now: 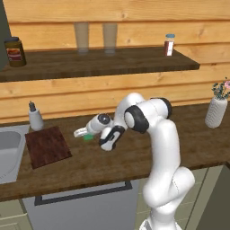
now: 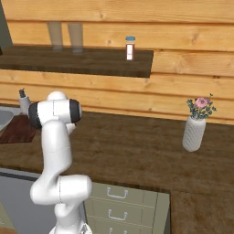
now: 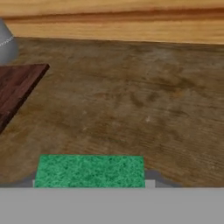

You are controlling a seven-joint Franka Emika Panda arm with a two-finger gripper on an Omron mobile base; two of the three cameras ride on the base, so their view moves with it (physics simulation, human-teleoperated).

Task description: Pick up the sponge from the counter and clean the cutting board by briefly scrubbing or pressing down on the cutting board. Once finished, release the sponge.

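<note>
One sponge (image 3: 89,171), one cutting board (image 1: 47,146), two glasses (image 1: 81,37) on shelf. End effector (image 1: 83,134) closing narrow on sponge, holding it over surface (image 1: 134,157), right of cutting board.

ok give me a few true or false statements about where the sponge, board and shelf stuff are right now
1. The gripper is shut on the sponge. True.
2. The sponge rests on the cutting board. False: it is over the counter, to the right of the board and apart from it.
3. A vase of flowers stands on the counter. True.
4. The cutting board lies inside the sink. False: it lies on the counter beside the sink.
5. Two glasses stand on the wall shelf. True.
</note>
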